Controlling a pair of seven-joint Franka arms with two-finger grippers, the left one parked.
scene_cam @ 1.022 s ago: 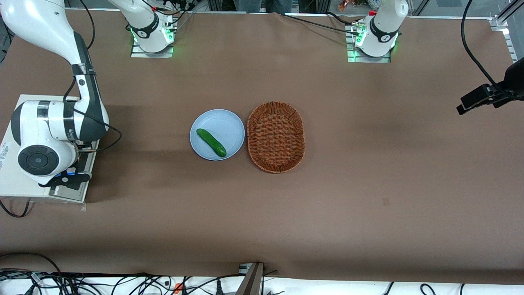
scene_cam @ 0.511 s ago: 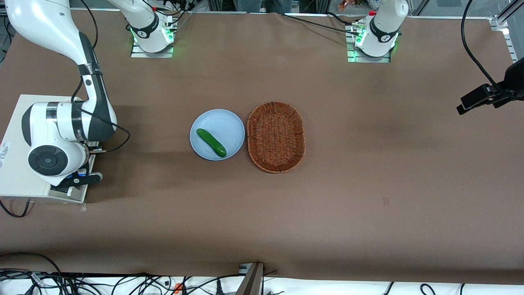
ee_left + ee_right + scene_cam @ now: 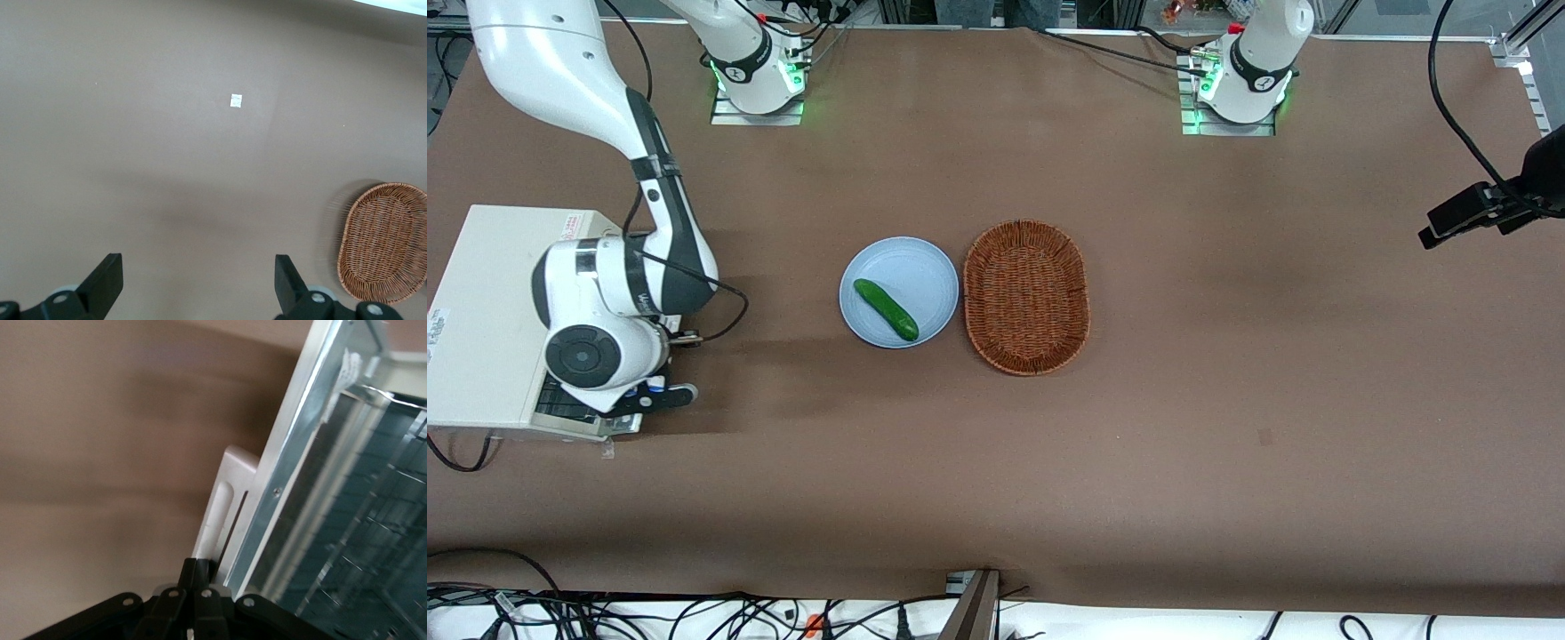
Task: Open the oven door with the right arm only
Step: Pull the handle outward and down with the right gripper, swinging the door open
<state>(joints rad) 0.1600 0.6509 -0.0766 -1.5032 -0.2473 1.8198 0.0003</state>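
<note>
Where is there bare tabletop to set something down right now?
Bare table stretches from the basket toward the parked arm's end, and along the edge nearest the front camera. It is crowded at the oven, where the gripper works at the oven door, and where the plate holds the cucumber.

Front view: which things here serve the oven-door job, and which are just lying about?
In use:
cream-white toaster oven
oven door with shiny metal inner frame, partly open
black gripper, at the door's edge

Lying about:
pale blue round plate
green cucumber, on the plate
brown oval wicker basket, beside the plate
</note>
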